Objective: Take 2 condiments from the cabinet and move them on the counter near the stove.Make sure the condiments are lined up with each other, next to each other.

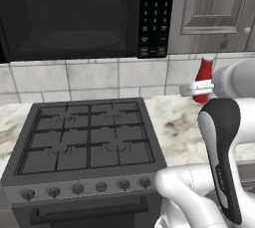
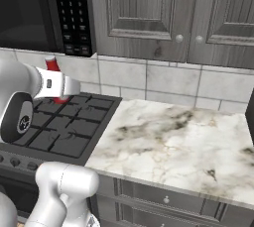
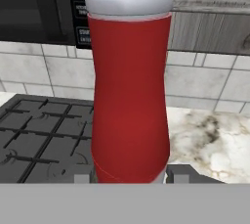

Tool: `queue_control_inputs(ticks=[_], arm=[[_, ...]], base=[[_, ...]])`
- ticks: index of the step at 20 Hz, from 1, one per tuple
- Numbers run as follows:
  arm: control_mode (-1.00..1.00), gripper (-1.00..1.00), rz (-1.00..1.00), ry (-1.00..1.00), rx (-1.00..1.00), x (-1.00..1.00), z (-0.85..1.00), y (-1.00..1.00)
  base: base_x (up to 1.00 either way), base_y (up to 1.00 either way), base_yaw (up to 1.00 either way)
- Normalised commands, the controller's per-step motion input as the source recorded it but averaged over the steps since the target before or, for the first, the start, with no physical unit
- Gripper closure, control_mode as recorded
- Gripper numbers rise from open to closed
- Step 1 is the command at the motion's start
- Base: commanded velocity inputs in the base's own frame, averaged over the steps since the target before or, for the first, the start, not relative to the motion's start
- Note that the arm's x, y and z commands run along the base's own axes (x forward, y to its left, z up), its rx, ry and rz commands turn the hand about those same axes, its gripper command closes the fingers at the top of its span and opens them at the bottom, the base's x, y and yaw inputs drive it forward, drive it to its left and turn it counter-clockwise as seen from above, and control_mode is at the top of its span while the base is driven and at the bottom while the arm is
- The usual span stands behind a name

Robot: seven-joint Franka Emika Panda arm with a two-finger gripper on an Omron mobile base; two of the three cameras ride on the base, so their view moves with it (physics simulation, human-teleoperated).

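- Claw [image 3: 131, 175]: closed around the base of the red squeeze bottle [image 3: 130, 96].
- Bottle: upright, above the marble surface [image 1: 174, 122], just right of the stove [image 1: 87, 137].
- Risk: an early release could tip the bottle.

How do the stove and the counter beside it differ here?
The stove is dark grey with black grid grates; the counter is pale veined marble. The stove front carries knobs; the counter sits on grey panelled drawers. Both tops stand level, side by side under the tiled wall.
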Motion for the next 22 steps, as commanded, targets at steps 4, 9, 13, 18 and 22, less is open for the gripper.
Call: queue_control_inputs(ticks=[4,9,13,18,22], arm=[[1.00,1.00,0.00,0.00,0.00,0.00,0.00,0.00],[-1.00,1.00,0.01,0.00,0.00,0.02,-0.22,-0.06],[-1.00,1.00,0.08,0.05,0.00,0.18,-0.33,-0.08],[-1.00,1.00,0.12,0.08,0.00,0.22,-0.41,-0.04],[-1.00,1.00,0.17,0.14,0.00,0.33,-0.47,0.00]], base=[[0.00,0.00,0.00],[0.00,0.00,0.00],[0.00,0.00,0.00],[0.00,0.00,0.00],[0.00,0.00,0.00]])
